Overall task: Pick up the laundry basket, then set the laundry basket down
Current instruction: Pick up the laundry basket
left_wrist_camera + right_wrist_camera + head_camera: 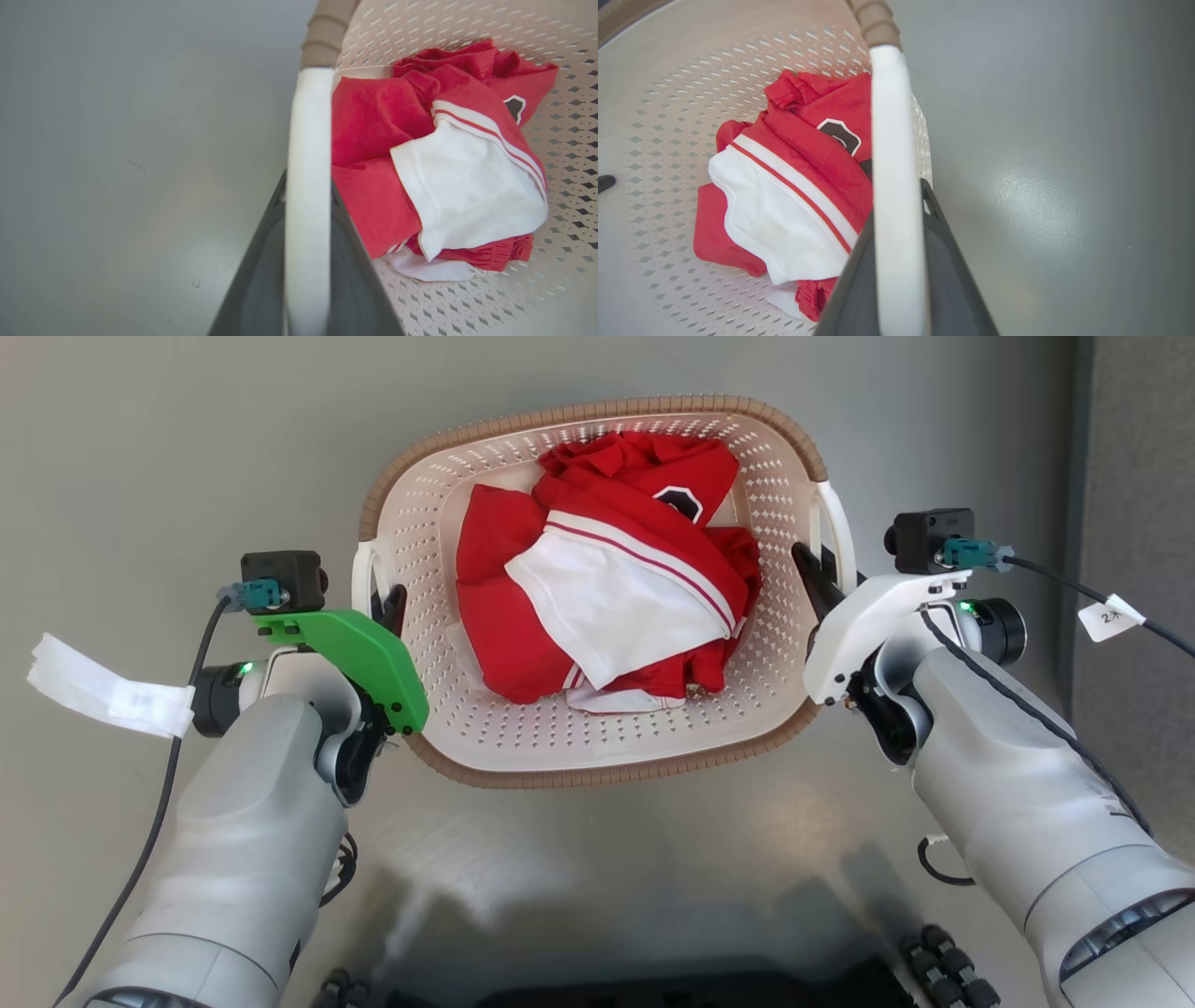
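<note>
In the head view, the laundry basket [597,747] sits in the middle of a grey floor [187,448], straight ahead of me, its brown rim all round. A crumpled heap of red and white clothes [607,588] lies in its bottom. My left gripper [390,607] is at the basket's left white handle [359,581], its dark fingers reaching just inside the rim. My right gripper [817,581] is likewise at the right white handle [843,537]. A green cover [359,658] on my left wrist hides where the fingers start. A paper tag [103,689] hangs from the left cable and a smaller tag [1108,616] from the right one. A darker grey strip [1134,476] runs down the far right edge.

In the left wrist view, the white handle runs straight up the middle, and my two dark fingers [261,280] press on it from either side, so this gripper is clamped on the handle. The handle blocks part of the clothes. There is bare floor to its left and perforated basket wall to its right.

In the right wrist view, the other handle is pinched the same way between the dark fingers [952,280], so that gripper is clamped too. The clothes lie left of it and glossy floor right. A small dark tip [605,183] pokes in at the basket's far wall.
</note>
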{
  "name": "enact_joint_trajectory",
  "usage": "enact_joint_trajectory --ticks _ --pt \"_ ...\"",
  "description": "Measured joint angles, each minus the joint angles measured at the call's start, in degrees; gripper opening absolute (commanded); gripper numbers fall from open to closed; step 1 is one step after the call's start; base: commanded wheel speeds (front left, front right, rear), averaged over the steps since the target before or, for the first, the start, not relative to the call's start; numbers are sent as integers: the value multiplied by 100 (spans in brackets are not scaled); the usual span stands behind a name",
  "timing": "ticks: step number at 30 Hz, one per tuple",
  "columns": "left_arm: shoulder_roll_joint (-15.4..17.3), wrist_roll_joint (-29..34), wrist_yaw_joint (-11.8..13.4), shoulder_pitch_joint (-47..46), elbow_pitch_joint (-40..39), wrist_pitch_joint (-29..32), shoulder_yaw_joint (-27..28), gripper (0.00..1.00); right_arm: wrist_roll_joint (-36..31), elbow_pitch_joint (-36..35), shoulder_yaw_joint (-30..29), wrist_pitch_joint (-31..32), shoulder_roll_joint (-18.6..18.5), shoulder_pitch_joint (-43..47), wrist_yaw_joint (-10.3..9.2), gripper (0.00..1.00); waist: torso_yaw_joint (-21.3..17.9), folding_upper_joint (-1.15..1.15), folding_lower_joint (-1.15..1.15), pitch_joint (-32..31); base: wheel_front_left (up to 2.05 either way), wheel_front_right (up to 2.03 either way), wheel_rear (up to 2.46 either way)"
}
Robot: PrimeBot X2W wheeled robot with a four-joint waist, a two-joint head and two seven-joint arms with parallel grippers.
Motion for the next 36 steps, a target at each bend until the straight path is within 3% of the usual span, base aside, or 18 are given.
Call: enact_joint_trajectory --ticks 20,36 --pt "1 -486 -1 608 363 324 -414 0 1035 64 656 943 3 534 -2 0 -149 0 0 -1548 0 0 0" --pt "8 -877 0 1189 423 757 -734 0 1484 145 1071 1525 -9 1078 -7 0 -291 0 -1 -2786 0 0 0"
